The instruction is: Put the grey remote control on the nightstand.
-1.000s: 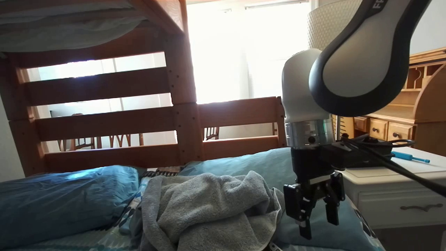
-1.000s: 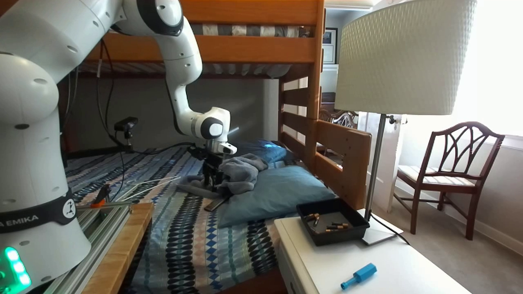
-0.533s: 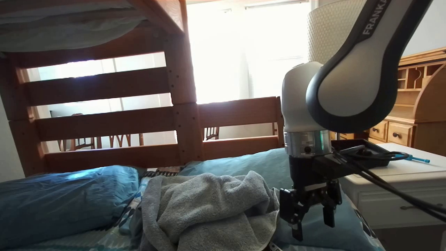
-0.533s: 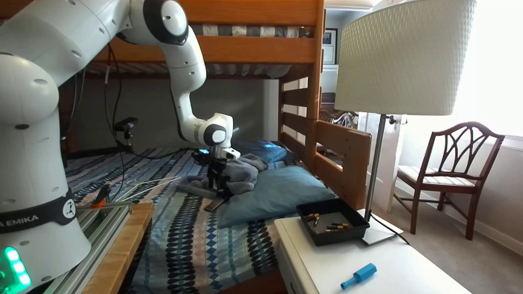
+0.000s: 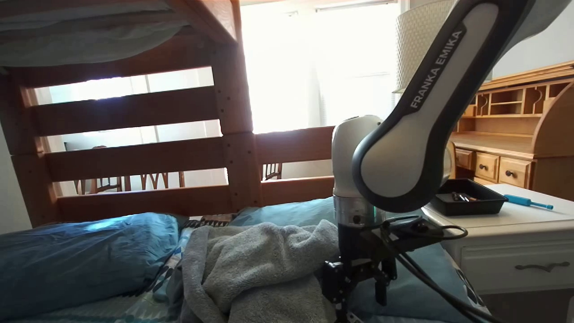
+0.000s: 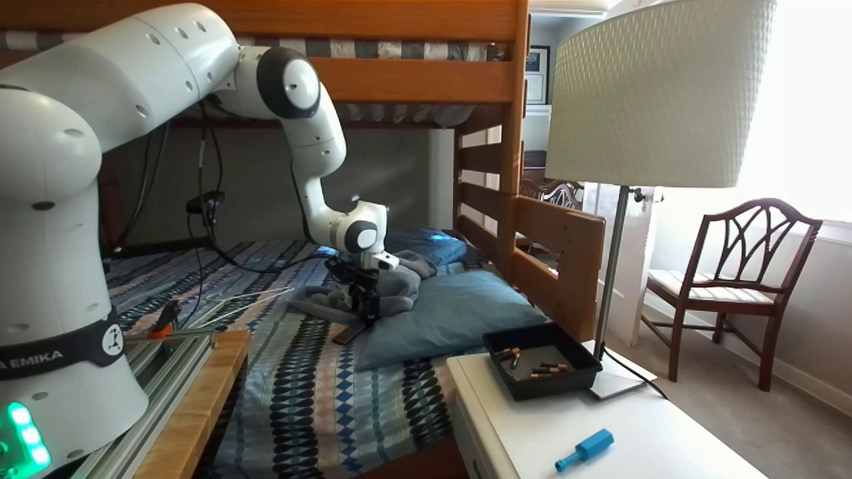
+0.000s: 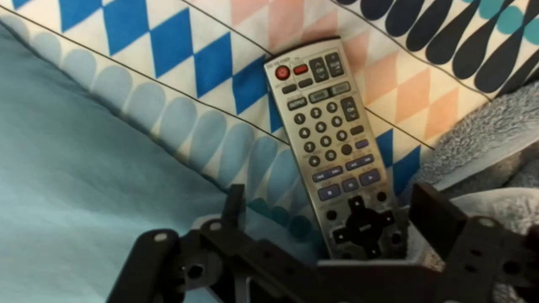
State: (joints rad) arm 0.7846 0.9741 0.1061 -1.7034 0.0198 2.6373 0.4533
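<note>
1. One grey remote control (image 7: 334, 143), lying on the patterned sheet (image 7: 252, 21) of one bunk bed (image 6: 413, 80), between one teal pillow (image 7: 105, 189) and one grey towel (image 7: 484, 118).
2. One gripper (image 7: 332, 206), its jaws apart; the lower end of the remote shows between them in the wrist view. A gap shows on the pillow side; on the towel side I cannot tell whether jaw and remote touch.
3. One white nightstand (image 6: 519, 426), beside the bed in both exterior views.
4. On its top, one black tray (image 6: 559, 387), one blue tool (image 6: 594, 444) and one lamp (image 6: 659, 100). The tray holds several batteries (image 6: 558, 368), too small to count surely.
5. One darker blue pillow (image 5: 89, 260), making two pillows.
6. One wooden desk (image 5: 493, 140) beyond the nightstand, and one chair (image 6: 705, 285) seen nearly whole.
7. The remote is long, slim and face up, slanted in the wrist view. Its face is silvery, with brownish marks. It has two red buttons at the top, ten keys numbered 0 to 9, purplish keys below those, then one black four-way pad. The gripper hides its bottom end.
</note>
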